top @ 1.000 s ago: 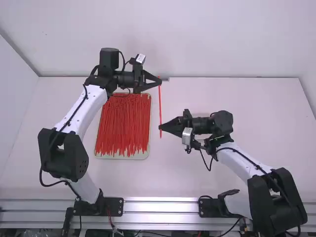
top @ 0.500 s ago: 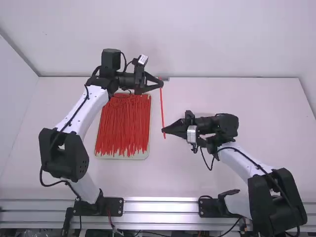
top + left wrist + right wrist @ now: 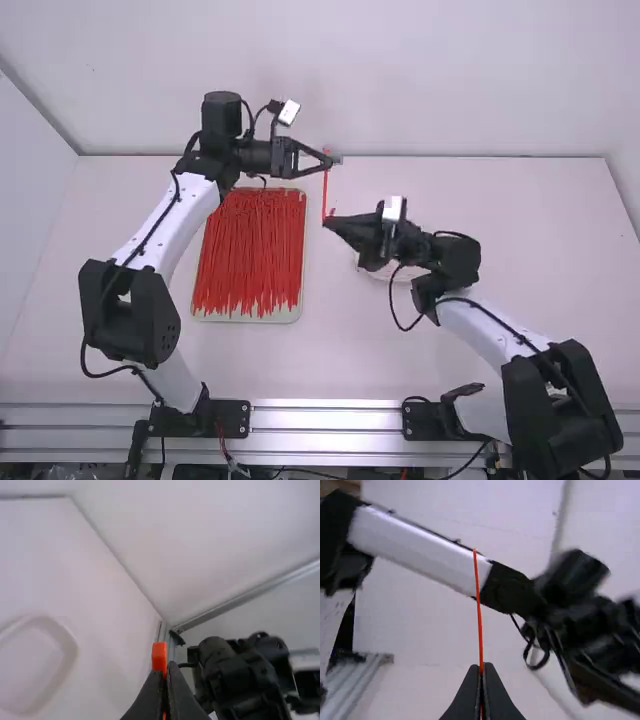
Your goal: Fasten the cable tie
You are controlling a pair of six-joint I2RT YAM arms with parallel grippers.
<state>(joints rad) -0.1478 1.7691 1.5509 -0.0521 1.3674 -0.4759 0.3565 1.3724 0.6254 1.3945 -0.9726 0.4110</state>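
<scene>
One red cable tie (image 3: 326, 192) hangs in the air between my two grippers, above the table's far middle. My left gripper (image 3: 325, 164) is shut on its head end; its orange head (image 3: 159, 655) pokes out past the closed fingertips in the left wrist view. My right gripper (image 3: 329, 221) is shut on the tie's lower end, just below the left one. In the right wrist view the thin red strap (image 3: 478, 610) rises straight from the closed fingertips (image 3: 482, 671) toward the left arm.
A tan tray (image 3: 296, 315) piled with many red cable ties (image 3: 250, 250) lies on the table to the left of the grippers. A shallow white dish (image 3: 378, 270) sits under the right arm. The table's right half is bare.
The right gripper has risen and moved toward the left gripper with the tie's lower end, so the strap between them looks much shorter. The left gripper has barely moved.
</scene>
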